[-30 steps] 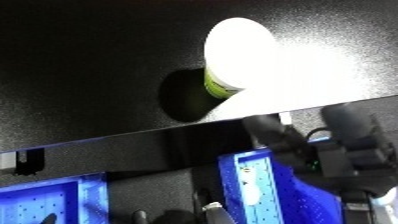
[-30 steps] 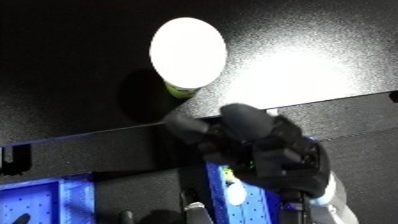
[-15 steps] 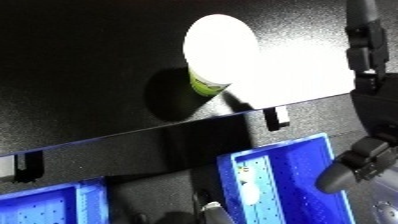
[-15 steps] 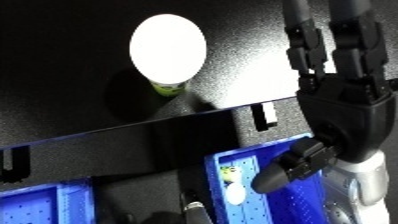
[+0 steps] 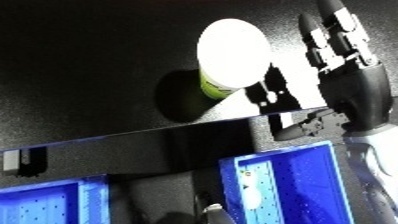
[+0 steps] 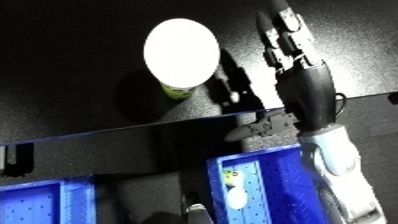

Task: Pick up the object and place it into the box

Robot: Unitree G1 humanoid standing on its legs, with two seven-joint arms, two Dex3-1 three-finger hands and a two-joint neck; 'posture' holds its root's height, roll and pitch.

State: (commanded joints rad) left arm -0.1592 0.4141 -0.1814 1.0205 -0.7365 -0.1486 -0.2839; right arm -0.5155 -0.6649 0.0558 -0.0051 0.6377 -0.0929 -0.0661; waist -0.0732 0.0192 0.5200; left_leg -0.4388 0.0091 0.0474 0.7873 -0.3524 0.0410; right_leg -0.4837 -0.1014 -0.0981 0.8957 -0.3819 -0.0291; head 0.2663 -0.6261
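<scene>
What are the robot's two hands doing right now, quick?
Right hand: open, fingers straight, reaching beside the white-lidded cup, not holding it.
Left hand: only fingertips in view at the bottom edge.

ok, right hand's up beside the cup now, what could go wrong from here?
1. The right hand is beside the cup with fingers straight and not around it; closing in from the side could tip the upright cup over.
2. The cup stands near the table edge; a nudge could roll it off.
3. The blue bin sits below that edge and already holds small items, so the drop may miss or land on them.
</scene>
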